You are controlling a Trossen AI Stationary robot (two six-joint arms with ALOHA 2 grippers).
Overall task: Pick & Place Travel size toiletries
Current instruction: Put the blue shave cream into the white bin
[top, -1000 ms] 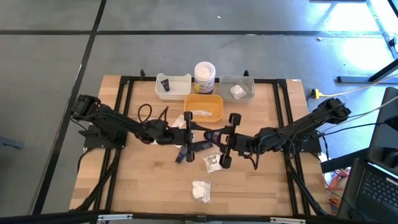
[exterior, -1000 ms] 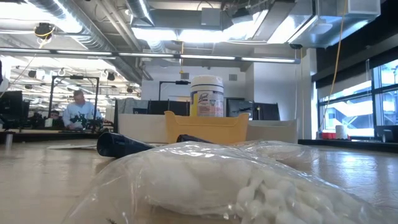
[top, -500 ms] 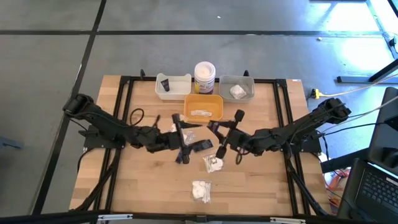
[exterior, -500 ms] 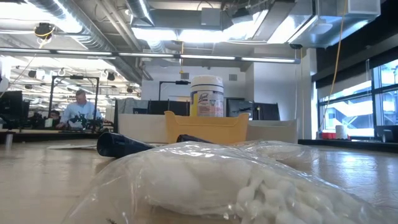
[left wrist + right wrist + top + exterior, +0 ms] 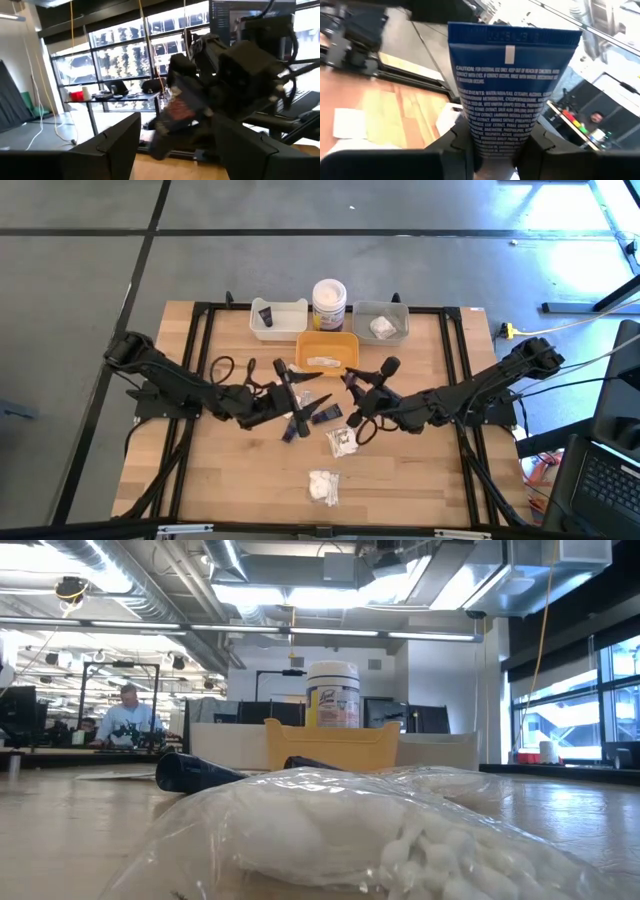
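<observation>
Blue plastic fills my right wrist view: a travel tube [image 5: 512, 90] printed with small text stands between my right pincer [image 5: 495, 147]'s fingers, which are clenched on its lower end. I hold it low so the body juts clear and can be tipped into a tray. My left pincer [image 5: 290, 395] is spread wide and holds nothing, close beside the right one over the middle of the table. I judge it should draw aside first, since the two stand near enough to clip each other.

Just behind my right pincer sits the yellow tray [image 5: 345, 340] with a pale sachet [image 5: 322, 362] in it. Behind that stands the white jar [image 5: 329, 303], with the white tray [image 5: 290, 328] on one side, a small black tube [image 5: 265, 314] inside it, and the grey tray [image 5: 395, 315] on the other, holding a fluffy piece [image 5: 381, 328]. If this tube belongs with the black one, my path must rise over the yellow tray's rim and keep off the jar.

Two clear-wrapped pieces [image 5: 343, 442] [image 5: 323, 487] lie toward the front edge, well apart from the trays. Bare wood either side leaves room to swing.
</observation>
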